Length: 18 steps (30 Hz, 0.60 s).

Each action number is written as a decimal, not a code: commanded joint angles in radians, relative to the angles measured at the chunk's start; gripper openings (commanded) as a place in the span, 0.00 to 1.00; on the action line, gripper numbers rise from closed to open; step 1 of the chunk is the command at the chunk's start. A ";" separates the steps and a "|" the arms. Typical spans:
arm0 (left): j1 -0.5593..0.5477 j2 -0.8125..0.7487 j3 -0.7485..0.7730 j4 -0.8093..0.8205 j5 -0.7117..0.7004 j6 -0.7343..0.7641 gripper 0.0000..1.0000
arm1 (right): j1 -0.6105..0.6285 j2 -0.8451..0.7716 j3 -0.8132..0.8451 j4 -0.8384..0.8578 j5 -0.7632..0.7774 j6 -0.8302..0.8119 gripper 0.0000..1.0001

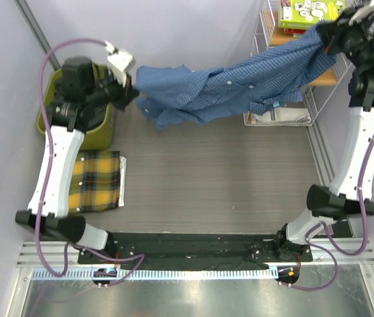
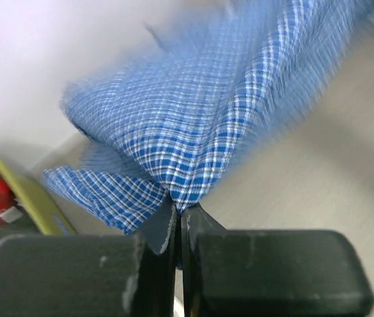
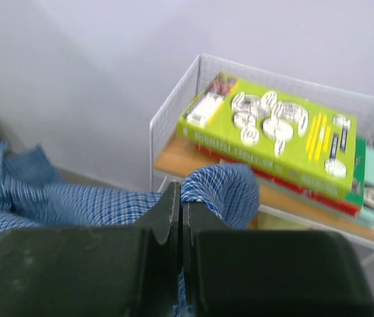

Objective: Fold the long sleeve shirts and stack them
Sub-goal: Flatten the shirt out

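Observation:
The blue checked shirt (image 1: 233,86) hangs stretched in the air across the back of the table, held at both ends. My left gripper (image 1: 132,84) is shut on its left end, the cloth (image 2: 173,145) pinched between the fingertips. My right gripper (image 1: 325,34) is shut on its right end high at the back right, a fold of blue cloth (image 3: 223,188) bulging from the jaws. The yellow plaid shirt (image 1: 95,179) lies folded flat on the table at the left, beside my left arm.
An olive-green bin (image 1: 101,129) stands at the back left behind my left arm. A white wire shelf (image 1: 285,112) at the back right carries a wooden board and a green book (image 3: 272,135), close behind the right gripper.

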 commanded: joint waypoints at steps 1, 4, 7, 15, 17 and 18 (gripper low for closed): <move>-0.007 -0.165 -0.334 -0.159 0.177 0.226 0.01 | -0.031 -0.268 -0.345 0.092 -0.139 -0.044 0.01; -0.088 -0.268 -0.590 -0.507 0.198 0.616 0.35 | -0.034 -0.453 -0.642 -0.015 -0.227 -0.234 0.01; -0.117 -0.354 -0.810 -0.523 0.141 0.595 0.55 | -0.031 -0.593 -0.926 -0.193 -0.243 -0.461 0.01; -0.117 -0.166 -0.750 -0.094 0.031 0.274 0.68 | -0.031 -0.652 -1.302 -0.410 -0.157 -0.744 0.01; -0.116 -0.048 -0.604 -0.037 0.032 0.175 0.66 | -0.031 -0.632 -1.323 -0.445 -0.146 -0.763 0.01; -0.119 0.074 -0.553 -0.016 0.043 0.146 0.67 | -0.032 -0.629 -1.328 -0.451 -0.134 -0.762 0.01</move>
